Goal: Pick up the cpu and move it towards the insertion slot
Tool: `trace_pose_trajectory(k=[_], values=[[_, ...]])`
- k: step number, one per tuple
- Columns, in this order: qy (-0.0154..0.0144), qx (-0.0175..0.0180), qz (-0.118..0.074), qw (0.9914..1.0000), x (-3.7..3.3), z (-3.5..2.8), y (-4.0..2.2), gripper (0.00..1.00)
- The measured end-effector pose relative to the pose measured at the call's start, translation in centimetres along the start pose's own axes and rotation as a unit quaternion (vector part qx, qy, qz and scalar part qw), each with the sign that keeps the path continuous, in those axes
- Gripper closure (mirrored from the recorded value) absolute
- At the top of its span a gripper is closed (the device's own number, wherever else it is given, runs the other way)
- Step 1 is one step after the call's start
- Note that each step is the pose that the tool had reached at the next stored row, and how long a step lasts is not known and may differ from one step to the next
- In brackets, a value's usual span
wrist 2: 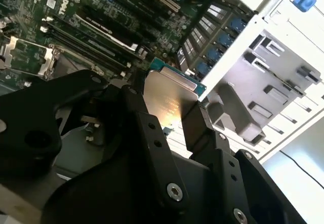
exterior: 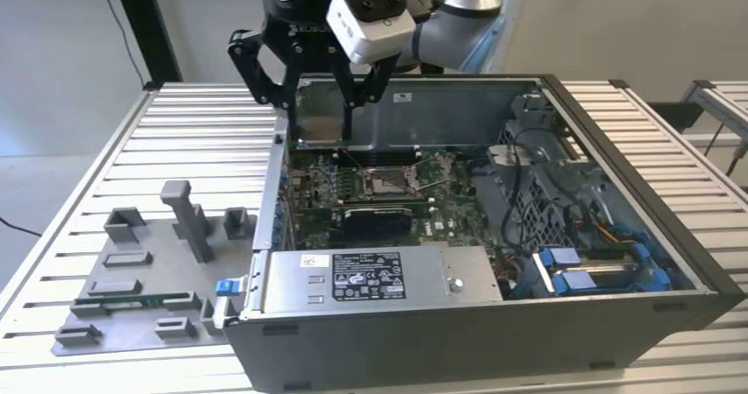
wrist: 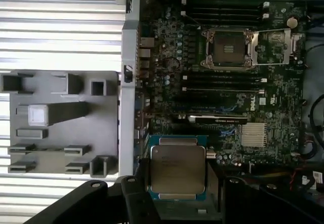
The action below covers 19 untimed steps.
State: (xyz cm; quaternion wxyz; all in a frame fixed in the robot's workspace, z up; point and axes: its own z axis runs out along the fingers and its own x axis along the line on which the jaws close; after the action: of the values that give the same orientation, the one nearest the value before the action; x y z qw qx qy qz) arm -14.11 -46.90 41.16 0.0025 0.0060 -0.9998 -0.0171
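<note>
- Your black multi-link gripper [wrist: 174, 181] is clenching the small flat square cpu with the silver-grey metal lid and thin greenish rim [wrist: 177, 168], its fingers [wrist 2: 195, 125] pressing on opposite edges of the chip in both wrist views.
- You are holding the cpu clear of every surface: in the first wrist view it is hanging over the near edge of the green motherboard [wrist: 167, 46], just inside the grey steel wall of the open computer case [exterior: 491, 311].
- The pick-up is looking finished, judging by that lifted chip; the carry is looking only partly made.
- The chip is showing a clean, dull metal face with faint print, glinting under the light in the second wrist view, and sitting level and square between the pads.
- The square processor socket with shiny silver frame and brownish-gold centre [wrist: 226, 48] is lying open farther up the board, well apart from the cpu, with rows of black memory slots [wrist: 223, 84] between them.
- Beyond the case, the grey plastic parts fixture [exterior: 158, 280] is resting on the ribbed aluminium table [exterior: 187, 140].
</note>
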Motion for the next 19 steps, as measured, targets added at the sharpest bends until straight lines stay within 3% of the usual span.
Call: trace_pose_trajectory(k=[19], values=[[0.0,0.0,0.0,1.0,-5.43,0.42,-0.02,1.0]])
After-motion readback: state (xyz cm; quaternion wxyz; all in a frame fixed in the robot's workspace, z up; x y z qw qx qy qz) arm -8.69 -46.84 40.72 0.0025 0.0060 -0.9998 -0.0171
